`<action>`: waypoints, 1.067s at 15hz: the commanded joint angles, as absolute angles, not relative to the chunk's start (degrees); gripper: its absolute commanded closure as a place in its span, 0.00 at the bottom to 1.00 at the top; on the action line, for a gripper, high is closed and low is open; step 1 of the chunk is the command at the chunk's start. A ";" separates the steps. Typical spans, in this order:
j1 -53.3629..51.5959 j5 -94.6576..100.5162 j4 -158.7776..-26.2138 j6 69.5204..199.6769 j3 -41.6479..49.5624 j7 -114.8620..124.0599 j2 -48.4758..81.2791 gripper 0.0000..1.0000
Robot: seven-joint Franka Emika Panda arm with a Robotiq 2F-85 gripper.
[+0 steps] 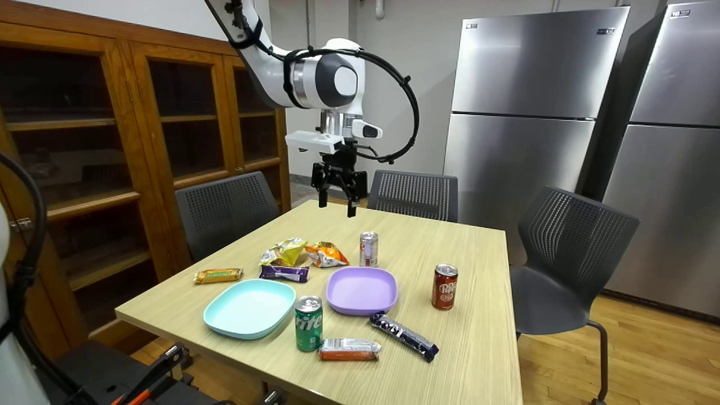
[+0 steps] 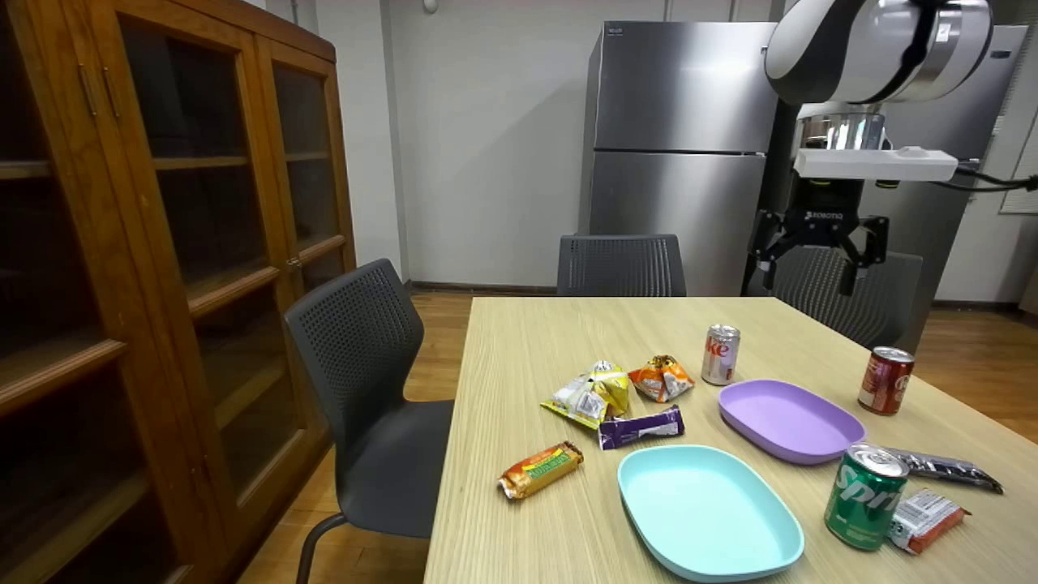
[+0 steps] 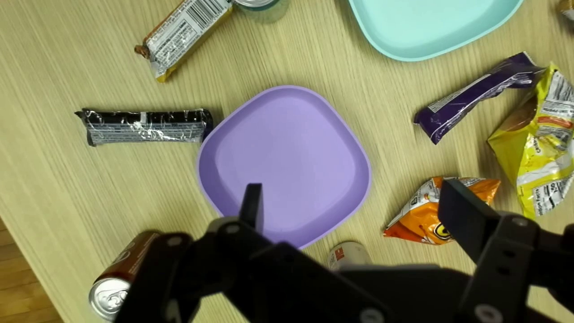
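Note:
My gripper (image 1: 337,204) is open and empty, high above the wooden table; it also shows in an exterior view (image 2: 807,280) and in the wrist view (image 3: 352,197). Below it in the wrist view lie a purple plate (image 3: 291,152), an orange chip bag (image 3: 419,220) and a silver Coke can (image 3: 349,254), partly hidden by the gripper. The silver can (image 1: 369,249) stands upright behind the purple plate (image 1: 361,289). A teal plate (image 1: 250,308) lies beside it. Both plates are bare. A red-brown Dr Pepper can (image 1: 445,287) and a green Sprite can (image 1: 309,323) stand upright.
A yellow chip bag (image 2: 596,393), a purple-wrapped bar (image 2: 642,427) and a gold-wrapped bar (image 2: 541,470) lie near the teal plate. A dark bar (image 1: 404,336) touches or nearly touches the purple plate. An orange-and-silver bar (image 1: 350,349) lies beside the Sprite can. Chairs (image 1: 413,194) surround the table.

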State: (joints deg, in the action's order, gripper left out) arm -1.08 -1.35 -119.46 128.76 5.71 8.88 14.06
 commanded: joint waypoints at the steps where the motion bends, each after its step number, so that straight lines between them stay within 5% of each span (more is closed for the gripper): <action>1: -0.13 -1.05 -119.32 128.58 4.75 9.08 14.04 0.00; 16: -2.47 -0.19 -111.99 145.23 5.30 13.91 29.56 0.00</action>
